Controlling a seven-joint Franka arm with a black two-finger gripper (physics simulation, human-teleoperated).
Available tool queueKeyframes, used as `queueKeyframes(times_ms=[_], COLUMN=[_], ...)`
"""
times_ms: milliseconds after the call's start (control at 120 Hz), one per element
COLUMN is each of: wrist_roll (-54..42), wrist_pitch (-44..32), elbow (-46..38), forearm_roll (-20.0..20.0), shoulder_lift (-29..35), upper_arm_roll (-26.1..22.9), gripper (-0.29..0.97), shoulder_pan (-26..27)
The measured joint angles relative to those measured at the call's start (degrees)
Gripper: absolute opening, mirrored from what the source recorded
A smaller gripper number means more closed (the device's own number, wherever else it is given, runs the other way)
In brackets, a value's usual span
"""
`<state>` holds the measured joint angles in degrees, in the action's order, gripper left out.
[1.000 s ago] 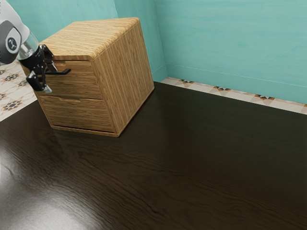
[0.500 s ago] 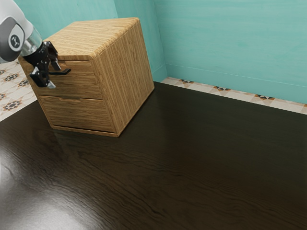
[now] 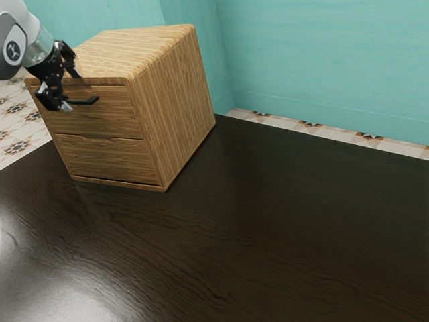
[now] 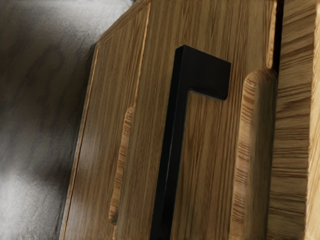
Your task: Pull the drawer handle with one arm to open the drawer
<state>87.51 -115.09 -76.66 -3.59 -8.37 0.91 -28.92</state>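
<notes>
A wooden cabinet (image 3: 171, 100) with two drawers stands on the dark table at the exterior view's left. Its top drawer (image 3: 100, 111) carries a black bar handle (image 3: 84, 102) and sits flush with the cabinet front. My black gripper (image 3: 65, 82) hangs at that drawer's upper left corner, open, one finger above the handle and the other beside its left end, neither gripping it. In the wrist view the black handle (image 4: 172, 150) runs across the top drawer front (image 4: 210, 165), close ahead of my hand.
The lower drawer (image 3: 110, 157) has a wooden grip and is shut. The dark table (image 3: 255, 228) spreads wide in front of and to the right of the cabinet. A teal wall (image 3: 322, 54) and a tiled floor (image 3: 17, 134) lie behind.
My gripper has risen along the top drawer's front, from just below the handle's left end to level with the drawer's top edge. The drawer and handle have not moved.
</notes>
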Motion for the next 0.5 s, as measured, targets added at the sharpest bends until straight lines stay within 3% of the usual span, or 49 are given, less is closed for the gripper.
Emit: queueKeyframes(times_ms=[250, 500], wrist_roll=[-0.2, 0.3], wrist_pitch=[0.1, -1.0], elbow=[-6.5, -6.2], forearm_roll=[0.0, 0.1], shoulder_lift=[4.1, 1.7], upper_arm_roll=[0.1, 1.5], gripper=[0.68, 0.68], shoulder_pan=[-0.1, -1.2])
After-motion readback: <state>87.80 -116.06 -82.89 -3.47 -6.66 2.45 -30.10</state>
